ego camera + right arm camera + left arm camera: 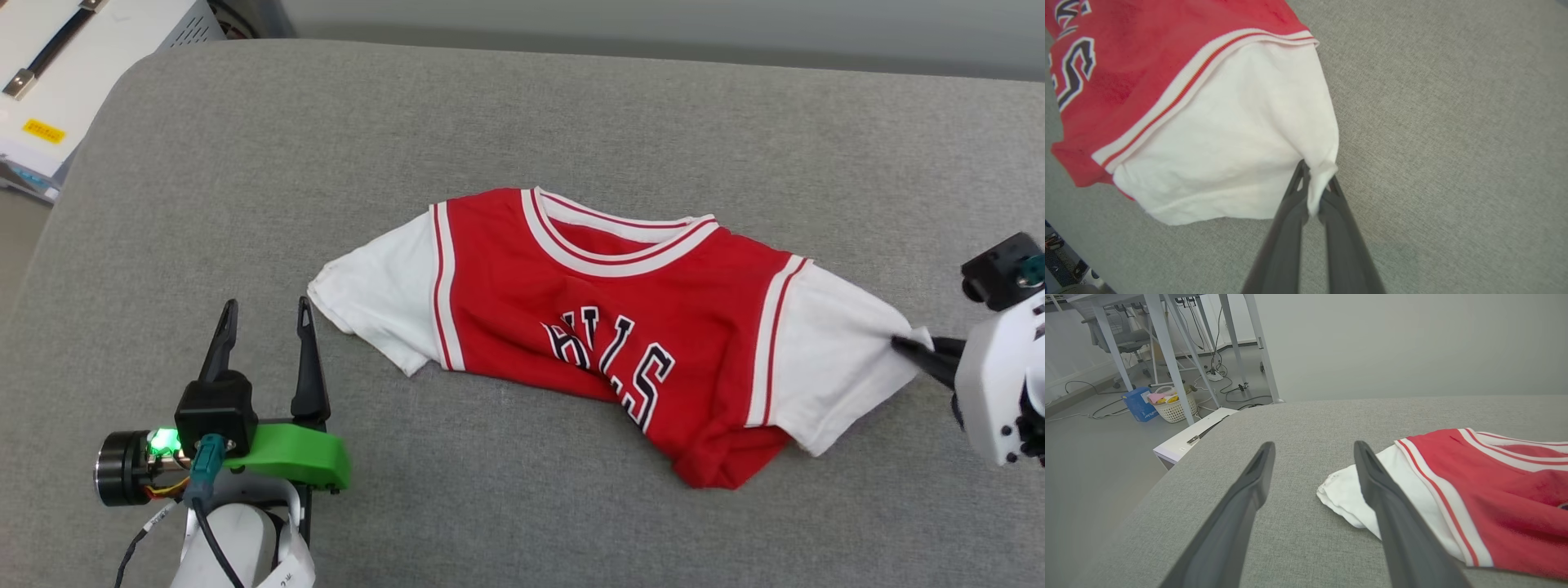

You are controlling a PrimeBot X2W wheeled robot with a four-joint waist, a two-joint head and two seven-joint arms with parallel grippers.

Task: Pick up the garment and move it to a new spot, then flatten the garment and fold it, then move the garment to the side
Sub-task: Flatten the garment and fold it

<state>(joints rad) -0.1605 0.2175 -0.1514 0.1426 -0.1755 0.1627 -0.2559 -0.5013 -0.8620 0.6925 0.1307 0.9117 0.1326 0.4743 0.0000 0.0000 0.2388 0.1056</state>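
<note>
Garment sleeve between right fingers

Grey fabric-covered padded surface, red-and-white garment lying rumpled near its middle

Grey cushion spreads wide, white case just off its left corner. On the floor beyond, blue box beside a basket, table legs rising by them.

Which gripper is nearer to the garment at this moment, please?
The right gripper: it is shut on a sleeve edge of the garment. The left gripper stands open just beside the other sleeve.
</note>
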